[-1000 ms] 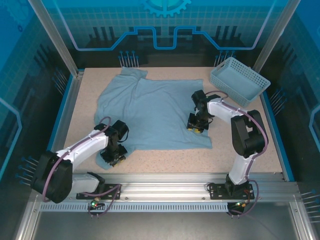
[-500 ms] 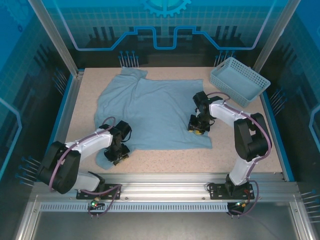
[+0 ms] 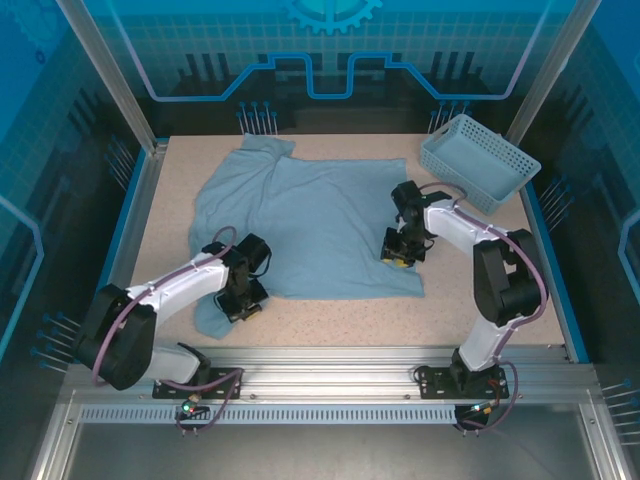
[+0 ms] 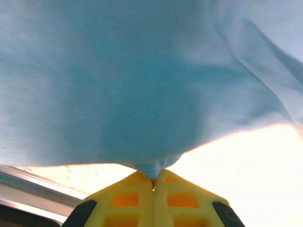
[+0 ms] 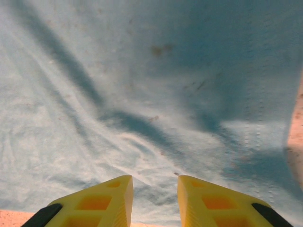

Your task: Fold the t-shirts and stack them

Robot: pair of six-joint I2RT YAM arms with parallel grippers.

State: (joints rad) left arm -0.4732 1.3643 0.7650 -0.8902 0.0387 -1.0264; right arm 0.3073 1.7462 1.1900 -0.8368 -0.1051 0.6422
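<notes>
T-shirt (image 3: 310,225) lies spread across mid-frame. At lower left we see the left gripper (image 3: 243,305), parted a second ago, now pinching its near hem. Farther up, right of centre, the right gripper (image 3: 398,255) stands slightly spread over it, shifted barely rightward.

The left arm (image 3: 170,290) lies low and stretched inward, wrist bent down. The left gripper (image 4: 153,182) is pinched tight on a small fold of the t-shirt (image 4: 142,94). The right arm (image 3: 505,285) stands elbow-high with its forearm reaching inward. The right gripper (image 5: 155,184) points down, fingers slightly parted, possibly touching down.
</notes>
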